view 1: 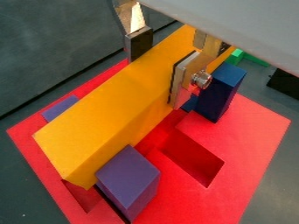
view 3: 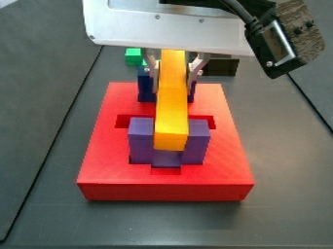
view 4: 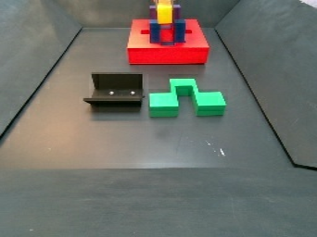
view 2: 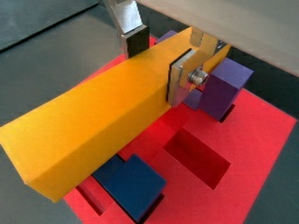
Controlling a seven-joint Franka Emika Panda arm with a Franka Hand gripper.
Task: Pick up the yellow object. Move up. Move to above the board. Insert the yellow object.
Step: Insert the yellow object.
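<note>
The surface [view 4: 161, 185] was a dark grey floor with raised walls at its sides. At its far end, in a side view, lay the board [view 4: 169, 52], a thick red square slab and the largest item present. The board [view 3: 117, 180] showed rectangular cut-out slots in its top face, one open slot being visible in both wrist views [view 1: 193, 159] [view 2: 197, 157]. Upright blue posts [view 1: 218, 94] [view 2: 131, 184] and purple posts [view 1: 128, 182] [view 2: 222, 86] rose from the board.

The yellow object [view 3: 170, 102], a long straight yellow-orange bar, lay lengthwise above the middle of the board, passing between the purple posts [view 3: 166, 146] at its near end. In both wrist views the bar [view 1: 111, 118] [view 2: 100, 131] ran level across the board between the posts. Whether its underside touched the board could not be determined.

The end effector [view 1: 162, 61] was positioned over the board and was clenched on the yellow object: the silver fingers [view 1: 186, 80] [view 2: 184, 77] pressed flat against the opposite long faces of the bar near the middle. In a side view the end effector [view 3: 170, 70] hung beneath the white wrist housing [view 3: 163, 24].

The green notched block [view 4: 187, 98] rested on the surface, well apart from the board. Just beside it stood the fixture [view 4: 113, 93], a dark L-shaped bracket.
</note>
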